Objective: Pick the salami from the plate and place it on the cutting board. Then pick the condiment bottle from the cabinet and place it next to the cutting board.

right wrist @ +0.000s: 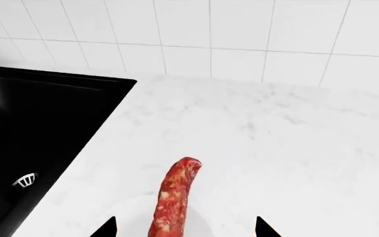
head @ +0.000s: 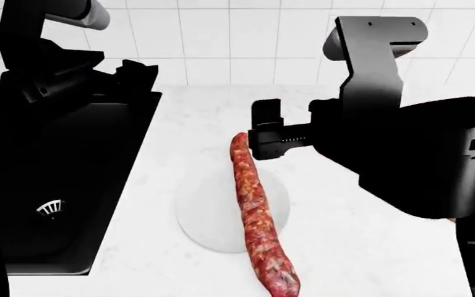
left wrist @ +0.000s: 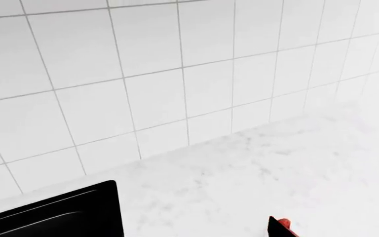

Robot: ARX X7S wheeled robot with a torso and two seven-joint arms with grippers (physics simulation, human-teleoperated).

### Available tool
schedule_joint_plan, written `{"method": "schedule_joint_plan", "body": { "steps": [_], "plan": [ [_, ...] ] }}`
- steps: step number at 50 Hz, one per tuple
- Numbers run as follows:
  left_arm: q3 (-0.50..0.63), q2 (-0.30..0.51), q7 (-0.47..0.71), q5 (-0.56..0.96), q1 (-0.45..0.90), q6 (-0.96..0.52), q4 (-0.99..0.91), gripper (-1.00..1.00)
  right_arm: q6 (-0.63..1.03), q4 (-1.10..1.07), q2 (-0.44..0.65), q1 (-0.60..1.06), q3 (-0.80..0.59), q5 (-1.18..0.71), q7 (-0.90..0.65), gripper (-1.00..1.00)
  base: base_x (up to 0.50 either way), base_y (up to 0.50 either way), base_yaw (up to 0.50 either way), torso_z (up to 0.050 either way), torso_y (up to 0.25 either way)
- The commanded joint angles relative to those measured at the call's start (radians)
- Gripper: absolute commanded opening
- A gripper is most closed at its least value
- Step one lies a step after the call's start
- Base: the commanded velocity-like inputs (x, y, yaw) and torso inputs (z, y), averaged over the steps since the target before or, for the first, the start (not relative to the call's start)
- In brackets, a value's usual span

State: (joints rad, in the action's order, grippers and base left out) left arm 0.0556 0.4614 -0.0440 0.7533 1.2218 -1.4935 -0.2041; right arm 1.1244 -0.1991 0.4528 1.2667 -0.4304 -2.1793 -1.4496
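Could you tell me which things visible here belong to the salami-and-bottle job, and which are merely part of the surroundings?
Part of the job:
- salami, lying across the plate
- plate, white, on the counter
- cutting board, mostly hidden behind the right arm
- right gripper, open near the salami's far end

Just surroundings:
- black sink with its drain
- marble countertop
- white tiled wall

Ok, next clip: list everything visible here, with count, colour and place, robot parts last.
salami: one, mottled red with pale flecks, lying lengthwise across the plate, both ends overhanging it
plate: one, white, on the counter right of the sink
sink: one, black, set into the counter at the left in the head view
counter: one, white marble
tiled wall: white, behind the counter
cutting board: one, just a sliver visible at the right edge of the head view, mostly hidden behind the right arm
condiment bottle: not visible in any view
left gripper: one, black, over the sink's far edge, state unclear
right gripper: one, black, open, hovering beside the salami's far end
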Motion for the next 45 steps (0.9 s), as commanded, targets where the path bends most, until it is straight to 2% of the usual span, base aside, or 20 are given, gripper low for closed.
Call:
{"method": "schedule_joint_plan", "body": {
  "steps": [1,45],
  "plan": [
    [-0.001,0.007,0.005,0.016,-0.008,0.016,0.005,1.0,-0.082,0.05,-0.057,-0.007,-0.094,-0.026,-0.049,1.0,0.0,0.0,0.0,0.0,0.0],
    [0.039,0.026,0.016,0.043,-0.057,0.072,0.024,1.0,-0.178,0.027,-0.071,-0.174,-0.191,-0.02,0.016,1.0,0.0,0.0,0.0,0.0,0.0]
  ]
}}
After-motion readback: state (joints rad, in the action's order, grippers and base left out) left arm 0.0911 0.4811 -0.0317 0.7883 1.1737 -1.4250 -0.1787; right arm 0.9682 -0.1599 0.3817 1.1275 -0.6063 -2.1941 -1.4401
